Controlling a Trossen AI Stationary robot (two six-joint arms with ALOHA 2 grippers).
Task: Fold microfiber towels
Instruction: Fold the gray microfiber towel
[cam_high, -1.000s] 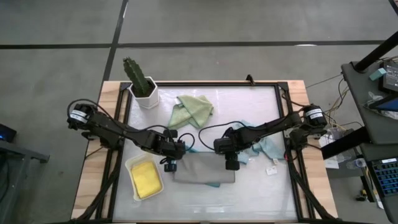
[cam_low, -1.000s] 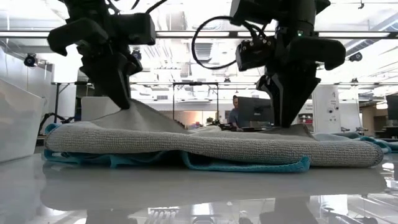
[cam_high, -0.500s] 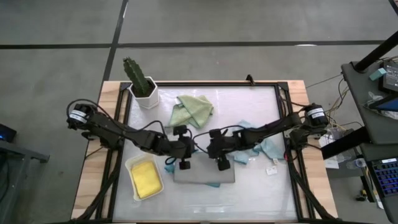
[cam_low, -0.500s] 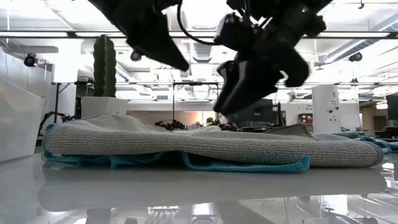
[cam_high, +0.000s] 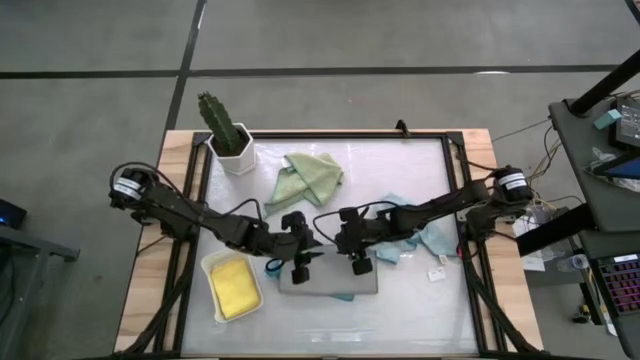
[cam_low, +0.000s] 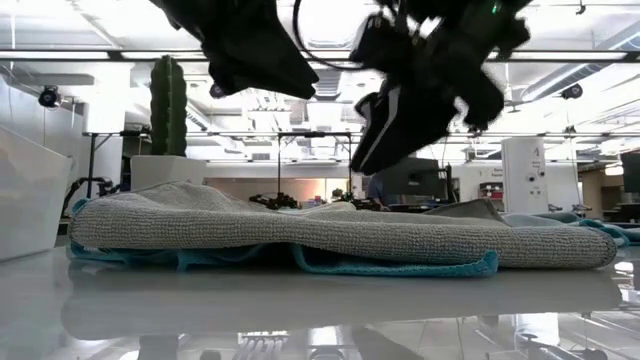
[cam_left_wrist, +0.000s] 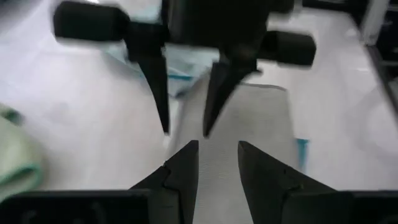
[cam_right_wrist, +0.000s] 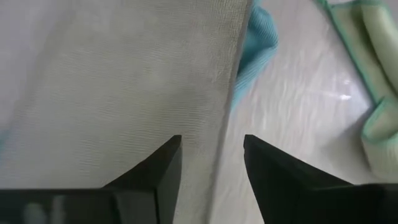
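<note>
A folded grey towel (cam_high: 330, 280) lies flat on a teal towel (cam_low: 400, 266), whose edge peeks out beneath it at the table's near middle. My left gripper (cam_high: 300, 270) hovers open above the grey towel's left end, slanting down. My right gripper (cam_high: 358, 264) hovers open above the towel's right half (cam_right_wrist: 124, 81), also slanting. In the low view both grippers, left (cam_low: 305, 95) and right (cam_low: 365, 160), are clear of the cloth. A sage green towel (cam_high: 310, 177) lies crumpled at the far middle, and a pale blue towel (cam_high: 432, 238) lies at the right. A yellow towel (cam_high: 232, 287) rests in a tray.
A white tray (cam_high: 212, 268) stands at the near left. A cactus in a white pot (cam_high: 228, 135) stands at the far left corner. A small white tag (cam_high: 437, 273) lies at the right. Black frame rails (cam_high: 465, 260) border the white table top.
Both grippers have let go of the grey towel's top layer, risen, and tipped from pointing down to slanting. They have drawn toward each other over the towel's middle. The two peaks they held up have sunk, and the towel lies flat.
</note>
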